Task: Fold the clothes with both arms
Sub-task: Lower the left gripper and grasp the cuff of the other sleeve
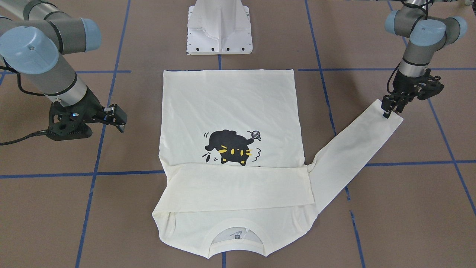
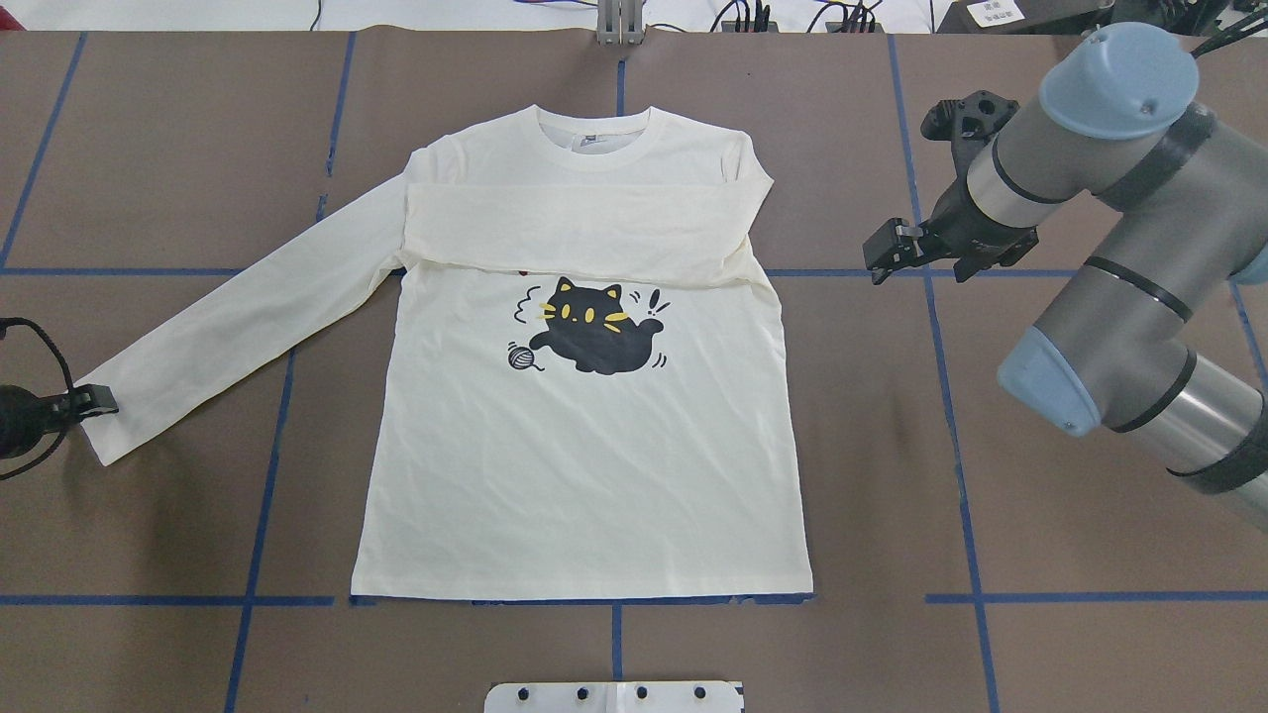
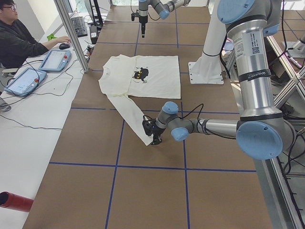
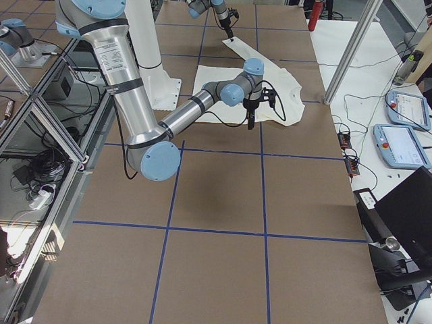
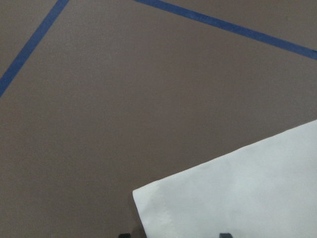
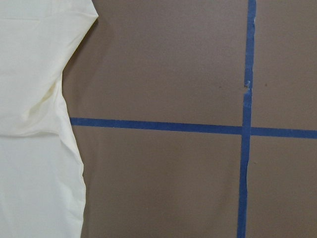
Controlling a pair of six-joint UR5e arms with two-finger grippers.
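The cream long-sleeved shirt [image 1: 230,100] [image 2: 584,465] lies flat on the table, cat print [image 2: 594,337] up. One sleeve [image 2: 575,223] is folded straight across the chest, just above the print. The other sleeve [image 2: 248,317] stretches out diagonally on the robot's left. My left gripper [image 1: 388,108] [image 2: 94,401] is down at that sleeve's cuff [image 5: 237,193]; in the left wrist view its fingertips stand apart on either side of the cuff corner, open. My right gripper [image 1: 115,119] [image 2: 887,253] hangs open and holds nothing, beside the shirt's other shoulder; the shirt's edge [image 6: 34,74] shows in its wrist view.
The white pedestal base [image 1: 219,29] stands just behind the shirt's hem. Blue tape lines [image 6: 245,124] grid the brown table. In the left side view a person [image 3: 19,38] sits at a desk with tablets [image 3: 55,59] beyond the table's far edge.
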